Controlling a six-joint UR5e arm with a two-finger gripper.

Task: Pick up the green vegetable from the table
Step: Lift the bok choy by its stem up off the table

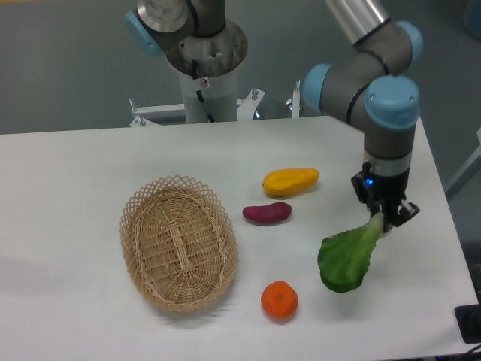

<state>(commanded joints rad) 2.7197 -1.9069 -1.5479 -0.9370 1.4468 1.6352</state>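
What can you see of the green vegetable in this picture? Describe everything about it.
The green vegetable looks like a toy bok choy of smooth, plastic-like material: a broad dark green leaf that narrows into a pale whitish-green stem. The gripper is shut on the stem end, and the vegetable hangs tilted, leaf down and to the left. It sits over the right side of the white table, right of the orange. Whether the leaf tip touches the table is unclear.

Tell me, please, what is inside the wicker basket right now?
The wicker basket shows only its own woven bottom; nothing lies in it. The near wall hides a thin strip of the floor.
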